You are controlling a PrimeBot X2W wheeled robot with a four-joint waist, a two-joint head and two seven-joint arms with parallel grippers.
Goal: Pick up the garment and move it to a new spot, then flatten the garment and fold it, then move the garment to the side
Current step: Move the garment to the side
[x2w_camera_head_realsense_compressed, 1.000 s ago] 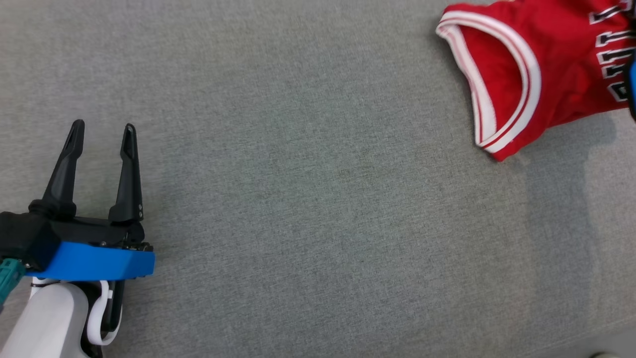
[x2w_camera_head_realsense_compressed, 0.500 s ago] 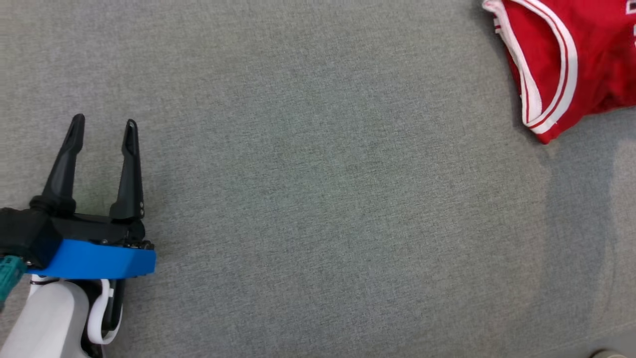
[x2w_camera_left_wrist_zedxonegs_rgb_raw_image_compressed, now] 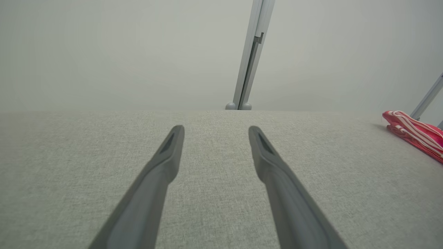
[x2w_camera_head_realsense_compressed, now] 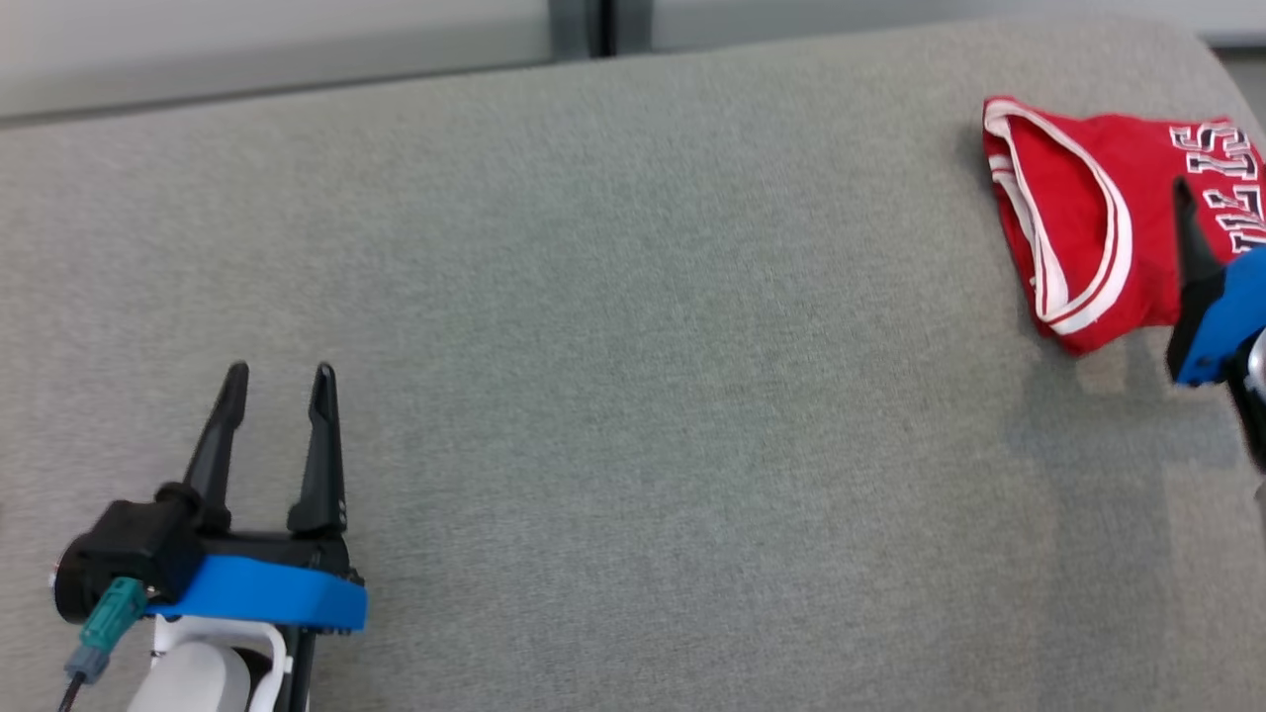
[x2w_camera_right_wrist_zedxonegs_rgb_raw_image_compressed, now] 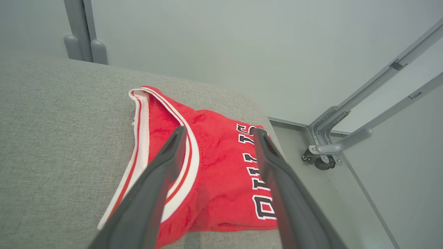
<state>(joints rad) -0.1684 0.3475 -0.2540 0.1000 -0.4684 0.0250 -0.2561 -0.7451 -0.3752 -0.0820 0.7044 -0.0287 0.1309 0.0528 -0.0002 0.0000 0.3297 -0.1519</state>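
Observation:
The garment (x2w_camera_head_realsense_compressed: 1088, 227) is a red jersey with white trim and black lettering, lying folded near the far right corner of the grey cushion (x2w_camera_head_realsense_compressed: 633, 396). In the right wrist view my right gripper (x2w_camera_right_wrist_zedxonegs_rgb_raw_image_compressed: 219, 131) is open, its two fingers spread just above the garment (x2w_camera_right_wrist_zedxonegs_rgb_raw_image_compressed: 214, 166) and holding nothing. One of its fingers (x2w_camera_head_realsense_compressed: 1192, 247) shows at the right edge of the head view. My left gripper (x2w_camera_head_realsense_compressed: 280, 376) is open and empty at the lower left, far from the garment. The left wrist view shows it (x2w_camera_left_wrist_zedxonegs_rgb_raw_image_compressed: 215, 128) low over bare cushion, with the garment (x2w_camera_left_wrist_zedxonegs_rgb_raw_image_compressed: 415, 133) at the far right.
The cushion's far edge (x2w_camera_head_realsense_compressed: 495, 79) meets a pale wall with a grey post (x2w_camera_left_wrist_zedxonegs_rgb_raw_image_compressed: 249, 52). Past the cushion's right edge there is floor and a grey metal frame on a caster (x2w_camera_right_wrist_zedxonegs_rgb_raw_image_compressed: 322, 152). The garment lies close to that right edge.
The head camera has tilted, bringing the cushion's far edge into view. My right gripper has opened off the garment, which now rests on the cushion. The left gripper stays open.

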